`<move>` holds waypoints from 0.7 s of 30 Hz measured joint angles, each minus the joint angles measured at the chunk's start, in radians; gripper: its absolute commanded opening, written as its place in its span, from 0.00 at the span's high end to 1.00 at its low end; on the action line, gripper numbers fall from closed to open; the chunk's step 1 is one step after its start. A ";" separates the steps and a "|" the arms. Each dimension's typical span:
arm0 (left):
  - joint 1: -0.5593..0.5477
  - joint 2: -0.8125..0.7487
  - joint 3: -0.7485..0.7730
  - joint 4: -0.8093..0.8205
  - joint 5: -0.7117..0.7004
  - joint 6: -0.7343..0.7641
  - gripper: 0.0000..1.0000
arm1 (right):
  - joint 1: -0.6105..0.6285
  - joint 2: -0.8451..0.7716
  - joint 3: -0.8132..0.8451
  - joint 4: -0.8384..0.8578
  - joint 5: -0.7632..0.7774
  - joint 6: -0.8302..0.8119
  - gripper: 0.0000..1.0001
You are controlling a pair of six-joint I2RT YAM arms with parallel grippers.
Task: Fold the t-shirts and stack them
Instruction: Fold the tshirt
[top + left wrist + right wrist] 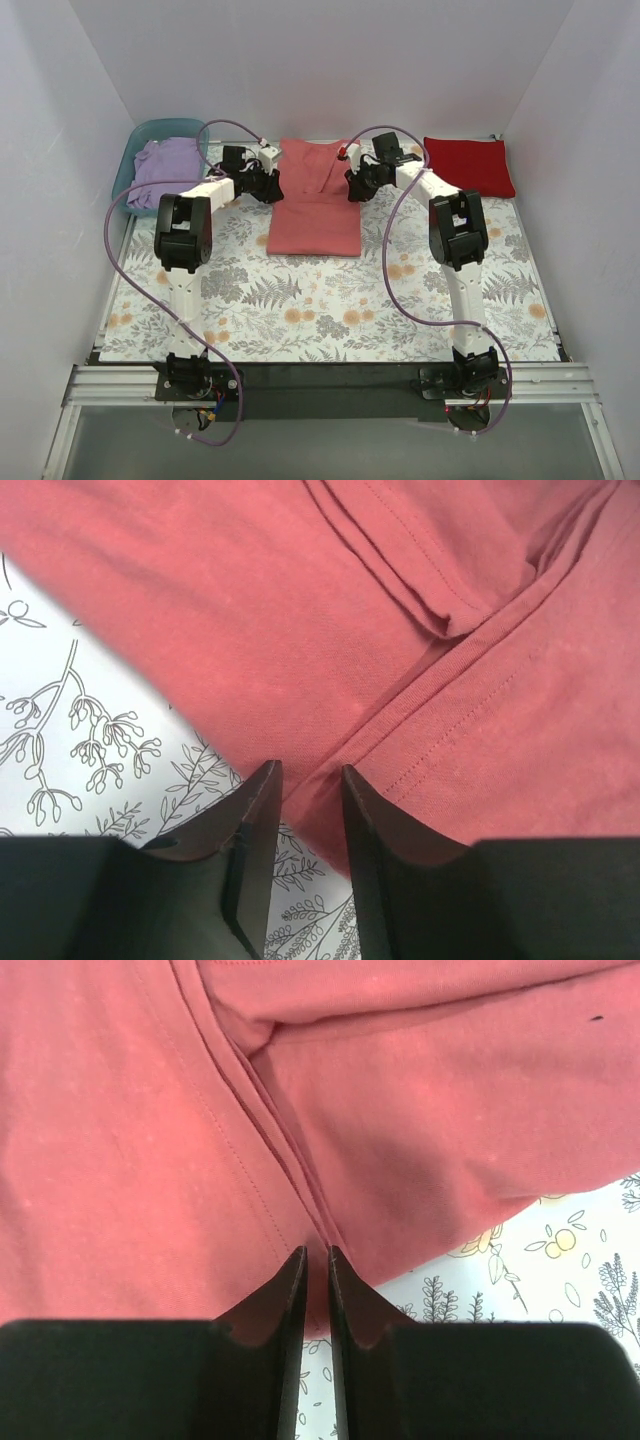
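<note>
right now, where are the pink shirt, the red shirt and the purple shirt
pink shirt (315, 215) top view, middle of its folded body
red shirt (470, 165) top view, centre of the folded square
purple shirt (168, 170) top view, middle of the crumpled heap

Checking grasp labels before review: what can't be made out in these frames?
- Left gripper, right gripper: the pink shirt hem lies between the jaws in the wrist views; pinched or not, cannot tell. In the top view their own bodies cover the tips.
- Pink shirt: outline cut off by the wrist-view edges.
- Purple shirt: a heap in the tub; folds unreadable, top view.
- Red shirt: too small to count layers, top view.
</note>
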 measured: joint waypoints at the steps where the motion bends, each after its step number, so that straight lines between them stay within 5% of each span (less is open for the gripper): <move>1: 0.000 0.000 0.003 0.000 -0.004 -0.002 0.68 | 0.000 0.002 0.000 -0.001 0.005 0.000 0.80; 4: 0.003 -0.006 0.005 -0.021 -0.004 -0.001 0.61 | 0.000 0.003 0.000 -0.002 0.023 -0.010 0.77; 11: 0.029 -0.194 -0.088 -0.139 0.063 0.077 0.55 | 0.000 -0.095 -0.067 -0.031 0.060 -0.059 0.49; 16: 0.039 -0.497 -0.327 -0.193 0.148 0.237 0.55 | 0.037 -0.337 -0.234 -0.075 0.069 -0.145 0.48; 21: 0.022 -0.614 -0.531 -0.181 0.183 0.400 0.53 | 0.161 -0.497 -0.417 -0.084 0.087 -0.223 0.48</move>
